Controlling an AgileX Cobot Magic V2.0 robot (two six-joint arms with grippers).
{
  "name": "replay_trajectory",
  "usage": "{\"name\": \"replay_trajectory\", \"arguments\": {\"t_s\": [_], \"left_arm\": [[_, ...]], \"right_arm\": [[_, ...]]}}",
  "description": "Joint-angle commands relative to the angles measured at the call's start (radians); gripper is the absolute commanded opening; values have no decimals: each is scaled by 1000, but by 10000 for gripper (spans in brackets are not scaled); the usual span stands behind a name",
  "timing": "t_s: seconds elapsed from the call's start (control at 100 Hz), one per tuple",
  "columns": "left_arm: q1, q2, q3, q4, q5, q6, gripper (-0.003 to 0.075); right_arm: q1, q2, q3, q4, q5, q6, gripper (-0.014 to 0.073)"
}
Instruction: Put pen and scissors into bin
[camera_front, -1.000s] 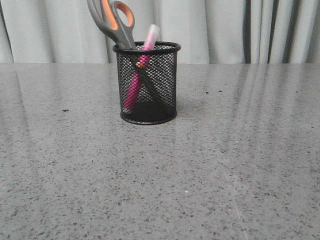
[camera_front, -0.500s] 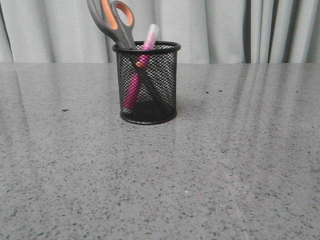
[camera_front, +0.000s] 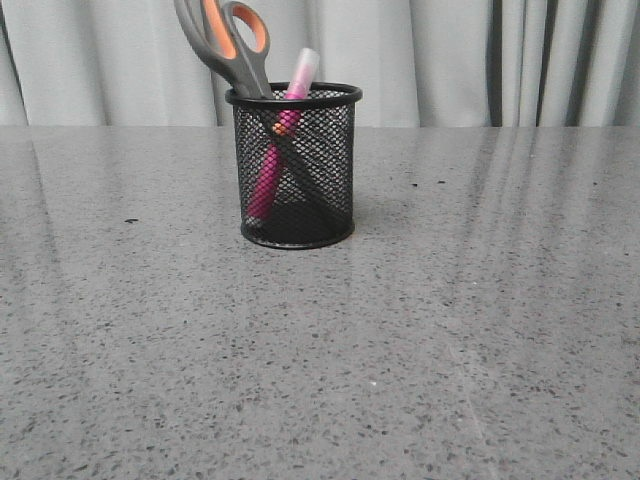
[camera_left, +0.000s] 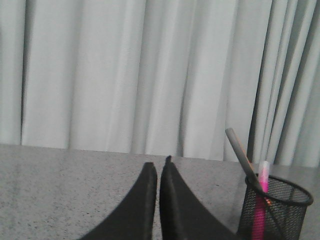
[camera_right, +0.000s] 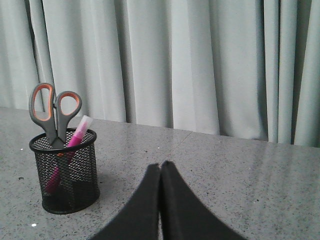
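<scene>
Pale grey curtain (camera_front: 420, 60) all across the back, and a big speckled grey stone-look table (camera_front: 400, 350) filling the rest of the view. On it, a bit left of centre toward the far side, stands the bin (camera_front: 295, 165), upright on its base. Both items are already in it: the scissors (camera_front: 235, 45) go in blades-down with the handles poking well above the rim and leaning left, and the pen (camera_front: 285, 120) leans the other way, cap up, crossing the blades somewhere inside the mesh; whether they're actually touching in there I can't really tell. Neither arm shows up in the front view. From the wrist cams, the left gripper (camera_left: 158, 167) has its fingers pressed together on nothing, the bin off to one side of it, and the right gripper (camera_right: 161, 167) is the same, closed and empty, well clear of the bin. So I'd call the job basically done. The next move doesn't need any grasping, probably just parking the arms without bumping the bin.
</scene>
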Motion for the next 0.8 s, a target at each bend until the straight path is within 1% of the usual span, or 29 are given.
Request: {"name": "replay_trajectory", "arguments": {"t_s": [0.0, 0.11, 0.23, 0.3, 0.42, 0.53, 0.56, 0.61, 0.79], "left_arm": [[35, 6, -12, 137, -38, -55, -20], [129, -9, 21, 216, -29, -138, -20], [215, -47, 51, 269, 29, -154, -20], [244, -72, 62, 287, 59, -154, -20], [258, -111, 107, 310, 74, -154, -20], [260, -111, 156, 310, 59, -173, -20], [260, -111, 172, 310, 36, -184, -20], [260, -111, 170, 311, 64, -186, -20], [284, -111, 170, 303, 59, -186, -20]], "right_arm": [[-7, 8, -27, -3, -72, -9, -65], [-7, 8, -27, -3, -72, -9, -65], [-7, 8, -27, -3, -72, -9, -65], [-7, 8, -27, -3, -72, -9, -65], [-7, 8, -27, -3, -72, -9, -65], [-7, 8, -27, -3, -72, -9, -65], [-7, 8, -27, -3, -72, -9, -65], [-7, 8, -27, -3, -72, -9, -65], [-7, 8, -27, -3, -72, -9, -65]]}}
